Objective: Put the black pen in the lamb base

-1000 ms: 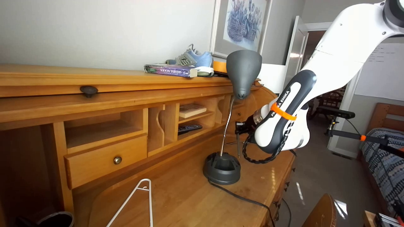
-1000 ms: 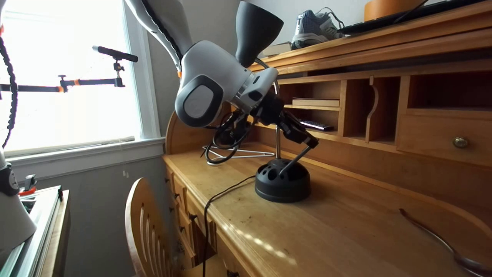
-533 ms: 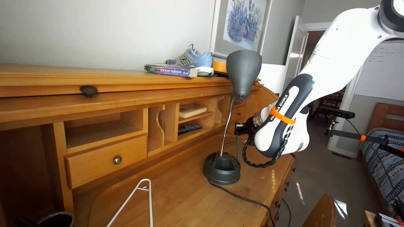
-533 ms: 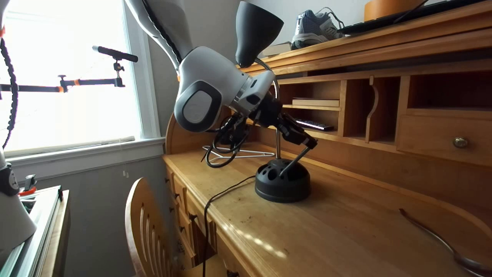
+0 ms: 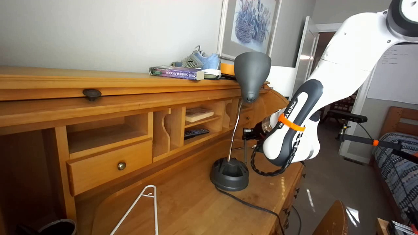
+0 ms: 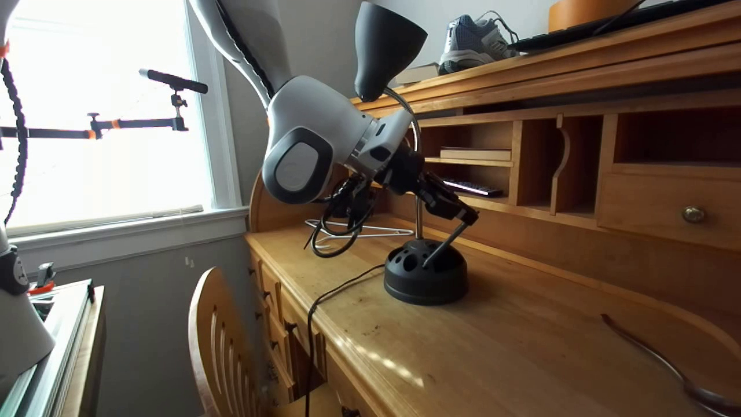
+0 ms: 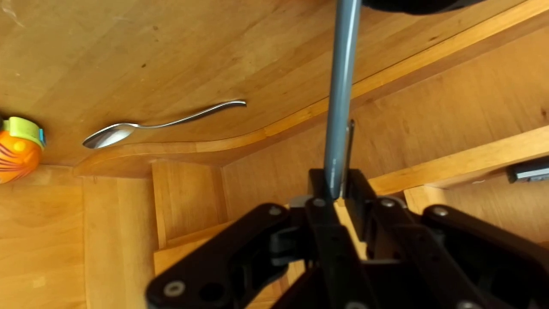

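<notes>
The black pen, grey-looking in the wrist view (image 7: 342,86), is held by its upper end between the fingertips of my gripper (image 7: 336,184). In both exterior views the gripper (image 5: 249,133) (image 6: 468,217) is beside the lamp stem, above the lamp base. The lamp base (image 5: 229,180) (image 6: 425,286) is round and black with several openings in its top. The pen (image 6: 444,245) slants down, and its lower end overlaps the openings. The pen (image 5: 245,150) meets the base's rim at the far side; I cannot tell if its tip is inside. A dark edge of the base (image 7: 420,5) shows in the wrist view.
The lamp stem (image 5: 234,130) and shade (image 5: 252,75) rise close to the gripper. The lamp cord (image 6: 341,285) runs over the desk edge. A spoon (image 7: 111,135) and an orange toy (image 7: 19,152) lie on the desk. A white hanger (image 5: 155,209) lies there too.
The arm's wrist has lowered slightly. The pen, still held, has shifted a little, and its lower end is at about the same height against the base openings. The lamp has not moved.
</notes>
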Robot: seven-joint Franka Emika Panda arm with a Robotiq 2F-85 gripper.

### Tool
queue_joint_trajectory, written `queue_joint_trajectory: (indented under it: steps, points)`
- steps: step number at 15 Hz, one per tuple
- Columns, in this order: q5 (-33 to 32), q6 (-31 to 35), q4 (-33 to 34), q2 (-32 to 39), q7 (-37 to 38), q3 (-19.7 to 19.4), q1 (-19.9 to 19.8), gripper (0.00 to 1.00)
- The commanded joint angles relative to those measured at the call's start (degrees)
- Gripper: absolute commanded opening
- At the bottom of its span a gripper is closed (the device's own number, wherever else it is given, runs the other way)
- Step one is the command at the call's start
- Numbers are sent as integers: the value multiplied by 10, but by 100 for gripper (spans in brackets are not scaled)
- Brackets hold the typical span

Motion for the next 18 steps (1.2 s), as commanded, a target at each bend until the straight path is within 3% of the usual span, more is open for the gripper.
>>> queue_joint_trajectory:
  steps: [1, 18]
  points:
    - [13, 24, 8, 15, 2, 11, -7, 4]
    - [17, 75, 3, 40, -8, 18, -2, 4]
